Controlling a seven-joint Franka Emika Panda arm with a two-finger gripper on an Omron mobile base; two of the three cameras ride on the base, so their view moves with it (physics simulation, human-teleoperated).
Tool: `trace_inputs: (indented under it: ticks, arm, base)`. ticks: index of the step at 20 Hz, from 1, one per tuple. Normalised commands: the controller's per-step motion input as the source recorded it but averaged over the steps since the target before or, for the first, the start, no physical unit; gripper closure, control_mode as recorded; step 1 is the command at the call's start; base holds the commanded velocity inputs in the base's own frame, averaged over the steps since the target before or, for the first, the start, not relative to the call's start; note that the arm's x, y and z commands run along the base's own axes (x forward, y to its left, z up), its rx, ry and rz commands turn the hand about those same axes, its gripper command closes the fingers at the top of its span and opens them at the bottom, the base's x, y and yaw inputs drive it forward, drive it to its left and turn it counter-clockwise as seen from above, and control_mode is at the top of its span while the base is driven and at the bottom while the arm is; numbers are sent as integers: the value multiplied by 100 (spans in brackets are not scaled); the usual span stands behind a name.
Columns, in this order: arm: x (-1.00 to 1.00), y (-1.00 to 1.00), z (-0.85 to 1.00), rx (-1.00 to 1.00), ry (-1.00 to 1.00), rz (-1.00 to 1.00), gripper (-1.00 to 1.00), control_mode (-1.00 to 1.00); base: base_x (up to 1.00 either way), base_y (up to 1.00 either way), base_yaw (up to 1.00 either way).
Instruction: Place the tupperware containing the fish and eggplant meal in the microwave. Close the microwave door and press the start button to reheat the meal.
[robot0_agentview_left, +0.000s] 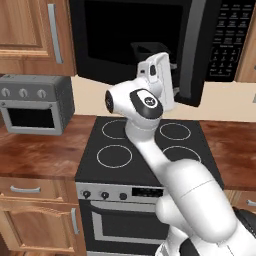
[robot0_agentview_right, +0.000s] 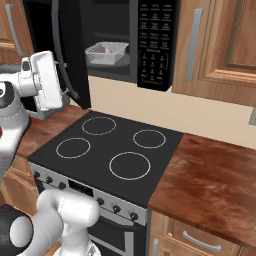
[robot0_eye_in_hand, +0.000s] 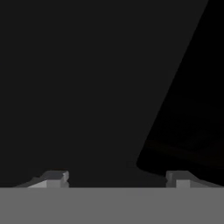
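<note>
Where it sits inside the microwave (robot0_agentview_right: 150, 40), the tupperware (robot0_agentview_right: 106, 53) looks clear-grey.

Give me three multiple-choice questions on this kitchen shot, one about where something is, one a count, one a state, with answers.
1. Where is the tupperware?
A. on the stove
B. inside the microwave
C. on the counter

2. How many burner rings does the stove show?
A. two
B. six
C. four

3. How does the microwave door stand?
A. open
B. shut
C. removed

Answers: 1 B, the container sits in the cavity in the right base view. 2 C, four white rings mark the black top. 3 A, the door is swung out and the cavity shows behind it, with the open gripper facing the dark door.
</note>
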Motion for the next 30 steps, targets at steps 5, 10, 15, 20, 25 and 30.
trace_inputs:
  ticks: [5, 10, 15, 20, 25, 30]
  arm:
    - [42, -45, 5, 5, 0, 0, -100, -100]
    - [47, -45, 8, 7, 3, 0, -100, -100]
    - [50, -44, 5, 8, 4, 0, -100, -100]
    - [50, -48, 0, 10, 0, 1, -100, -100]
    - [52, -53, 0, 10, 0, 5, -100, -100]
    - [58, -53, 0, 8, 0, 5, -100, -100]
  base:
    - [0, 0, 0]
    - [0, 0, 0]
    - [0, 0, 0]
    - [0, 0, 0]
    - [0, 0, 0]
    - [0, 0, 0]
